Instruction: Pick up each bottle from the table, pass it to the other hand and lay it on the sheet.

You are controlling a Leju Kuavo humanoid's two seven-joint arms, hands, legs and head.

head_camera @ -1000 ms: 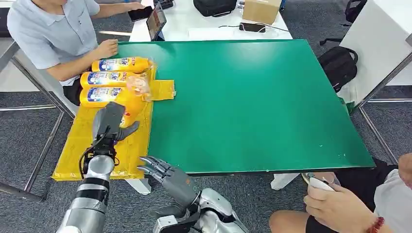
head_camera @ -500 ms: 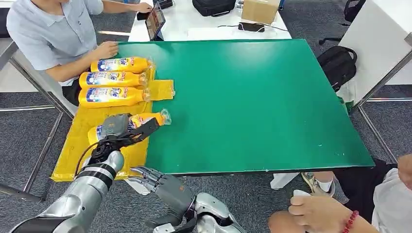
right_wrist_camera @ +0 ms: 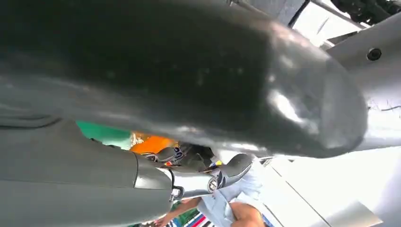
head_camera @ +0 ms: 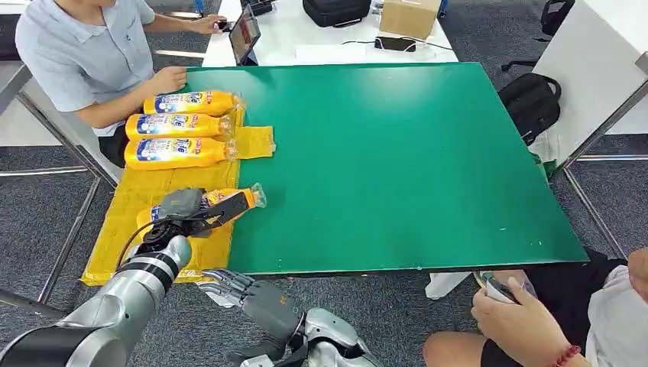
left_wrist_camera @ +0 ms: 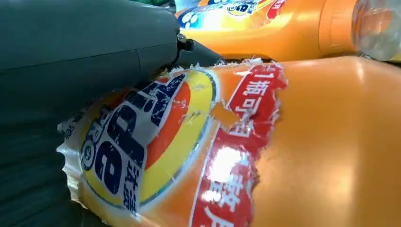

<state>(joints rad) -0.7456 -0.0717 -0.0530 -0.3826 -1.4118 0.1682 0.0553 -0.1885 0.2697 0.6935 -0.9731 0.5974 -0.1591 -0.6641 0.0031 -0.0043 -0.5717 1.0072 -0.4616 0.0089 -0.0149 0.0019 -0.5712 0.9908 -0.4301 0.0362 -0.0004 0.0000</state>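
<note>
The left arm [head_camera: 115,302] is showing a polished silver shell with a black band just behind the wrist, and a thin black cable is looping along its outer side up to the left hand [head_camera: 183,210]. That hand is wearing a matte grey smooth cover on its back, with darker fingers [head_camera: 229,206] beyond it. The right hand [head_camera: 256,294] is showing the same dark grey casing and glossy metallic fingers [head_camera: 221,277], joined to a rounded silver forearm [head_camera: 336,344]. A small screw [right_wrist_camera: 373,53] is sitting in the pale grey shell beside its thumb.
</note>
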